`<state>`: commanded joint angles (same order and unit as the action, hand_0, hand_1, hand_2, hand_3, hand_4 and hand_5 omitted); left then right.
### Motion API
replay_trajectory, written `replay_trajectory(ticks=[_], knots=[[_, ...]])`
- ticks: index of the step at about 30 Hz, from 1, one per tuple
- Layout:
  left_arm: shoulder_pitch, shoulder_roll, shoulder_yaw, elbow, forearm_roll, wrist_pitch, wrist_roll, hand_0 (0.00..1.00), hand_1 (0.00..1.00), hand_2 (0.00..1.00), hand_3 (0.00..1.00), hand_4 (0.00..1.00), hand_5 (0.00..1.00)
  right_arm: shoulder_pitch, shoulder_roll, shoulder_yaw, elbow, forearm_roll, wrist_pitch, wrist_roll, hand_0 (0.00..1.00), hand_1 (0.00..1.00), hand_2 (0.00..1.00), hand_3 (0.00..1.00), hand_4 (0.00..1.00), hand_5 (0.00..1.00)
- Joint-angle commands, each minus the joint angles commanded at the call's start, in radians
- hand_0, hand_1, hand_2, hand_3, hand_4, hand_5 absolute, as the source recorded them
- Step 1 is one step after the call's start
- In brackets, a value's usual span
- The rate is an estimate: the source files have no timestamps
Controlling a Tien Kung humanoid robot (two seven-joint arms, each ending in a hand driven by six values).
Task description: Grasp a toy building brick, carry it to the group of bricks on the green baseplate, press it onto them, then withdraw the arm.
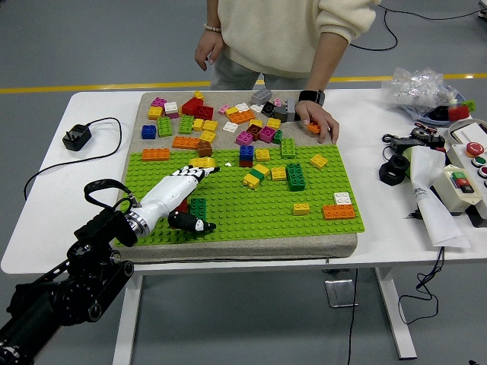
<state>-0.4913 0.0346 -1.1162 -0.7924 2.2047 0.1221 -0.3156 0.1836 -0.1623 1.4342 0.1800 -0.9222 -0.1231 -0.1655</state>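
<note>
— How much room do you have around you?

— My left hand (pixel 183 199) lies low over the near-left part of the green baseplate (pixel 228 217), close to its front edge. The studs right of me are mostly bare; an orange brick (pixel 338 211) sits well apart, by the right edge.

— Are you holding anything?

— Nothing I can see. My fingers (pixel 199 173) are stretched out flat, thumb splayed toward the near edge. They reach toward a yellow brick (pixel 202 162); whether they touch it I cannot tell. A dark green brick (pixel 198 207) stands just beside my palm.

— And the group?

— The bricks cluster (pixel 270 171) mid-plate: yellow, green, blue.

— The surroundings?

— A white table (pixel 84 190), grey floor. A person's hand (pixel 317 122) rests on loose bricks at the far side.
</note>
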Motion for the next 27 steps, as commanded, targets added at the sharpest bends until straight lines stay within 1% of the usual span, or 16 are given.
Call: replay_trajectory(ticks=[13, 23, 27], knots=[[-0.011, -0.002, -0.011, 0.035, -0.004, 0.006, -0.003, 0.998, 0.975, 0.958, 0.954, 0.998, 0.243, 0.0, 0.002, -0.001, 0.0, -0.001, 0.001, 0.0, 0.79, 0.703, 0.751, 0.713, 0.907, 0.551], [-0.015, -0.002, -0.018, 0.035, -0.005, 0.003, -0.002, 0.998, 0.973, 0.956, 0.949, 0.998, 0.242, 0.0, 0.003, -0.001, 0.0, 0.0, 0.0, 0.0, 0.79, 0.703, 0.751, 0.713, 0.907, 0.551], [-0.01, 0.003, -0.019, 0.025, -0.009, -0.01, -0.003, 0.998, 0.973, 0.956, 0.949, 0.998, 0.242, -0.001, 0.002, 0.001, 0.0, 0.0, 0.0, 0.0, 0.79, 0.703, 0.751, 0.713, 0.907, 0.551]])
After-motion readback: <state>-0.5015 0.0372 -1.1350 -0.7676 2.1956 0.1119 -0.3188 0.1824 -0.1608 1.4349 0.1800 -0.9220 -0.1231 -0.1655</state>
